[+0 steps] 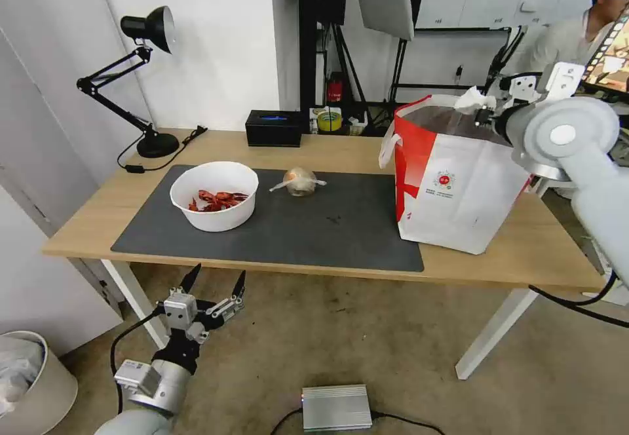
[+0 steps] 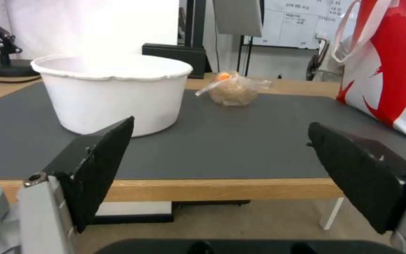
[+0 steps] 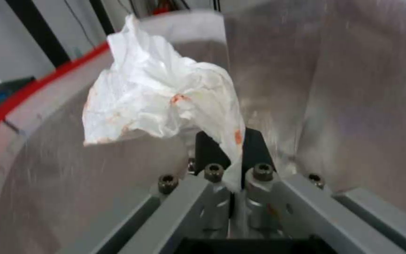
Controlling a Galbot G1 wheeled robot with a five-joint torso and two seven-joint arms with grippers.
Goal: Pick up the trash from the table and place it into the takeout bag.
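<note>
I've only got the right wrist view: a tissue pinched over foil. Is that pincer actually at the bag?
Observer: Yes. The head view shows the right pincer holding the tissue above the open top of the bag, which stands at the right end of the table.
Operator: What trash sits on the table now?
Observer: The bowl of shells and the knotted bag, both on the mat.
Operator: And the left arm?
Observer: The left pincer hangs open below the table's front edge, facing the bowl.
</note>
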